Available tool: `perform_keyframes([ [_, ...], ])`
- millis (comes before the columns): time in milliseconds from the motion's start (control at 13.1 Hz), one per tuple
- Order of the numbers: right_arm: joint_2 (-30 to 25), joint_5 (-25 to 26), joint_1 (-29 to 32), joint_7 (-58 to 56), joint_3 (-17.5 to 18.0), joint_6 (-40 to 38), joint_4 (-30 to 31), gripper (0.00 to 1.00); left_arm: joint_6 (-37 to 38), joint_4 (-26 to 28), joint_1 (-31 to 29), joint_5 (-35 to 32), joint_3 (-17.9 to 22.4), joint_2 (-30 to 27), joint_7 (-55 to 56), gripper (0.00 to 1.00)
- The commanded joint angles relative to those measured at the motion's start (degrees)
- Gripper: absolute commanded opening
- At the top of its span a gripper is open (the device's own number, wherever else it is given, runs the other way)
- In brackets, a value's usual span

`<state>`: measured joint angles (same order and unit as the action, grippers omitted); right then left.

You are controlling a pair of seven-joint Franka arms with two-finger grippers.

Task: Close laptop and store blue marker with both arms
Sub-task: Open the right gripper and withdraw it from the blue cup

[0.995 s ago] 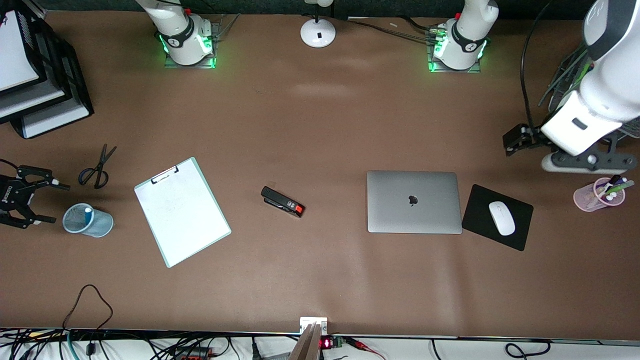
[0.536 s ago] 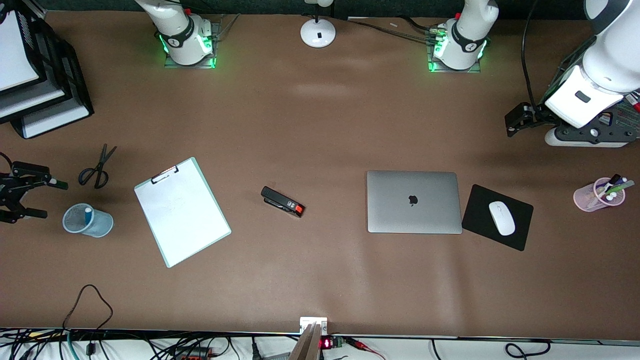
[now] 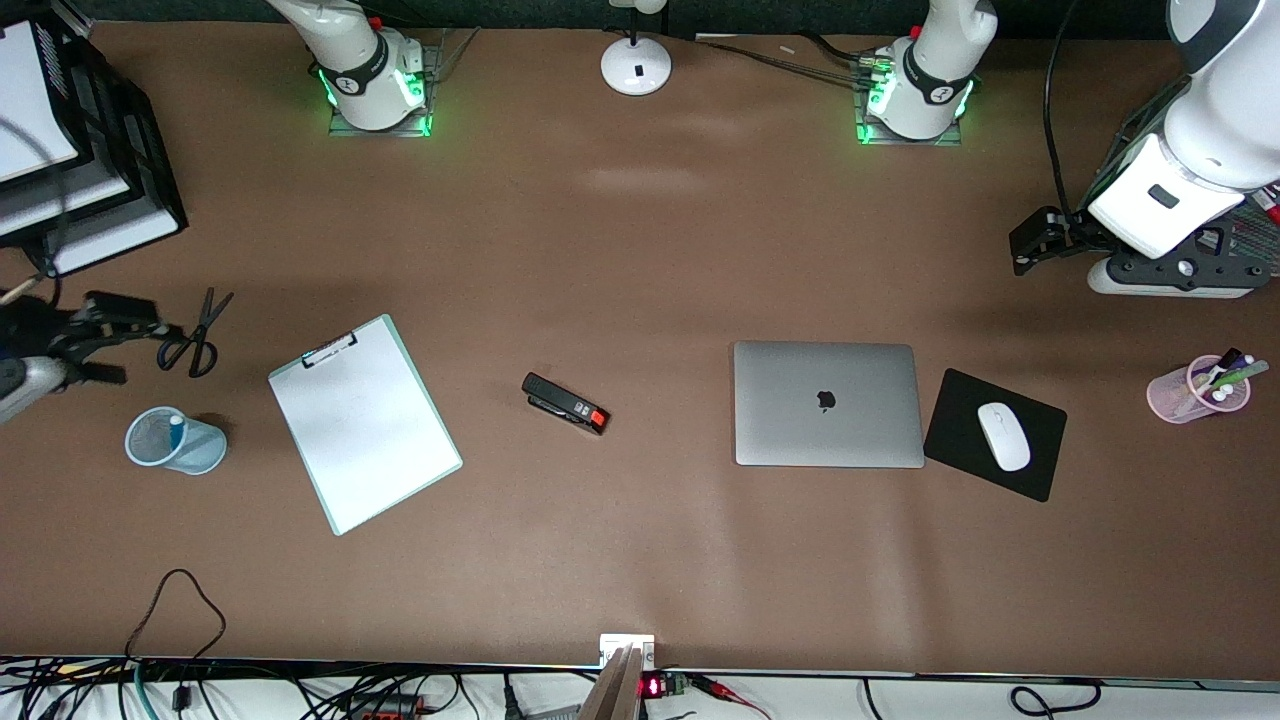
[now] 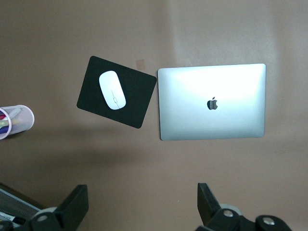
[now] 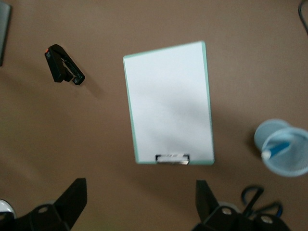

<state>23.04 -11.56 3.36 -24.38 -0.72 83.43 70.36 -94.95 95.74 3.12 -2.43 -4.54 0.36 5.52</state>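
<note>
Going across the front view from nine o'clock to three, the right gripper hangs over the tabletop edge with its fingers spread and empty, and it has risen toward the one pair of scissors since a second ago. At five o'clock from it stands one blue mesh cup, with the one blue marker inside. Next come one clipboard, one stapler, and the one laptop, closed flat with its lid logo up. At three o'clock of the laptop sit one mouse pad with one mouse, then one pink pen cup. The left gripper, fingers released, has shifted a little since earlier; its arm is cut off by the frame edge. The marker shows only partly.
</note>
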Motion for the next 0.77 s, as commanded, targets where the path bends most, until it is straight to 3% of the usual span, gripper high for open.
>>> perform_keyframes([
  [0,-5.28,6.35,-7.37,16.94,-0.42,-4.32,2.23,1.00,0.90,-0.02,0.31,-0.20,-0.46,-0.63,-1.12,1.00],
  [230,-9.76,7.43,-11.52,29.97,-0.42,-4.95,6.09,1.00,1.00,-0.02,0.31,-0.20,-0.73,-0.63,-1.12,1.00],
  [459,-13.97,12.34,-14.51,34.66,-0.42,-4.43,9.78,1.00,1.09,-0.02,0.31,-0.20,-0.82,-0.71,-1.12,1.00],
  [689,-22.66,12.97,-14.61,34.67,-0.42,2.41,21.44,1.00,1.09,0.06,0.31,-0.20,-0.82,-0.71,-1.12,1.00],
])
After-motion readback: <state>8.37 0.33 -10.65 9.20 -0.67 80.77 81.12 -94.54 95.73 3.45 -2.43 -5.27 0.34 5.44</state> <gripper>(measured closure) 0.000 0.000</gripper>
